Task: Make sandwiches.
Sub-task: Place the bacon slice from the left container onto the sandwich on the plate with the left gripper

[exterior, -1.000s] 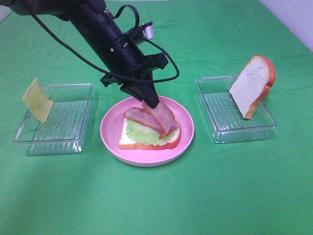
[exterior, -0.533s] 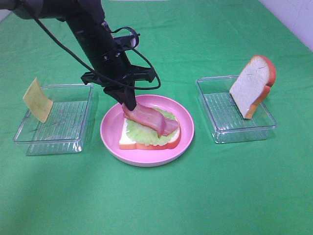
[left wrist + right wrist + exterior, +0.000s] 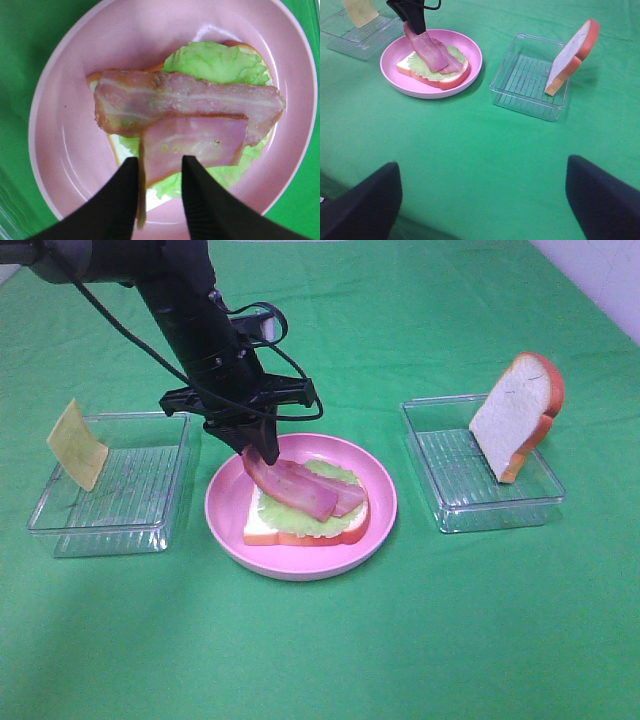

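Note:
On the pink plate lies a bread slice with orange-red crust, topped by a green lettuce leaf and two bacon strips. My left gripper hangs over the plate's back left. The wrist view shows the left gripper open, its fingers apart on either side of the upper bacon strip's end, which lies across the lower strip. My right gripper is open and empty, high over bare cloth. A second bread slice leans in the right tray.
A yellow cheese square leans on the far left wall of the left clear tray. The left arm and its cables rise from the plate toward the back left. Green cloth covers the table; its white edge shows at the back right.
The left gripper swung left and down, laying the second bacon strip flat across the first. Its jaws have parted around the strip's end. The right arm has not moved.

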Controlling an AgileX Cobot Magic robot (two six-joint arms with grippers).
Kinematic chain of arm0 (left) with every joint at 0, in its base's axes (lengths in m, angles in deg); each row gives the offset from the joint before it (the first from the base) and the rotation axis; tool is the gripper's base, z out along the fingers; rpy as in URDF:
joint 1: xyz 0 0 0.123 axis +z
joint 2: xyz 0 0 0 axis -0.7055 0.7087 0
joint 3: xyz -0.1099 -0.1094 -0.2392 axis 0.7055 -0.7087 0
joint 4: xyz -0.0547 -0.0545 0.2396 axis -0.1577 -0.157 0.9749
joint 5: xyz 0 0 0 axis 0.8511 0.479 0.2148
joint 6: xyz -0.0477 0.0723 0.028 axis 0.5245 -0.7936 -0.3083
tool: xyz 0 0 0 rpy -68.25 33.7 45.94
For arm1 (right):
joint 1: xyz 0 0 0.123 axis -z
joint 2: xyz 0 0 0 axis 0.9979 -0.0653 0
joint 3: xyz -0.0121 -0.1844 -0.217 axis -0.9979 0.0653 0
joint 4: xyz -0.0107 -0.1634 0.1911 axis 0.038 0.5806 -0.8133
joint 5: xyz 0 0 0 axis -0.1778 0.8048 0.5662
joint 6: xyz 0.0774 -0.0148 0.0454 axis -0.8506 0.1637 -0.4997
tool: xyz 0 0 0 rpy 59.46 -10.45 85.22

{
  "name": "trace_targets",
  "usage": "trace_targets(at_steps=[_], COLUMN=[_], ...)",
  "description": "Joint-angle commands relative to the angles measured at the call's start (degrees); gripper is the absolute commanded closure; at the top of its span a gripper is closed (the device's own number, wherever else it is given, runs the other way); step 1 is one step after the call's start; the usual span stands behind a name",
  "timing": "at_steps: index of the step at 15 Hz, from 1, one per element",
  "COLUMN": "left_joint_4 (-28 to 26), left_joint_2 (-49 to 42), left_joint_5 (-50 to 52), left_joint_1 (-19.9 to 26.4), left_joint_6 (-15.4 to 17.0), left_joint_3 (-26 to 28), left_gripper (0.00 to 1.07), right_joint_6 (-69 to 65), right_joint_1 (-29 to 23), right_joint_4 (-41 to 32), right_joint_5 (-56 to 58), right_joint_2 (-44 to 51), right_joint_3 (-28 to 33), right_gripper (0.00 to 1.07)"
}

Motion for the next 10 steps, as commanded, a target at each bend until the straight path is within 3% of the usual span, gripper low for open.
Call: trace_targets(at_steps=[1, 8, 10], left_joint_4=[0.11, 0.17, 1.49], left_joint_2=[0.29, -1.72, -4.53], left_joint_5=[-0.46, -0.46, -0.63], left_joint_1=[-0.34, -0.34, -0.29], left_joint_6=[0.46, 0.52, 0.52], left_joint_3=[0.29, 0.29, 1.2], left_gripper=[0.5, 0.45, 0.36], right_joint_6=[0.69, 0.69, 0.69], right_joint_1=[-0.06, -0.06, -0.06], right_joint_4=[0.06, 0.06, 0.06], right_joint_5=[0.17, 0.17, 0.17], right_joint_2=[0.86, 0.86, 0.86], right_joint_3=[0.17, 0.17, 0.17], right_gripper=[0.22, 0.22, 0.22])
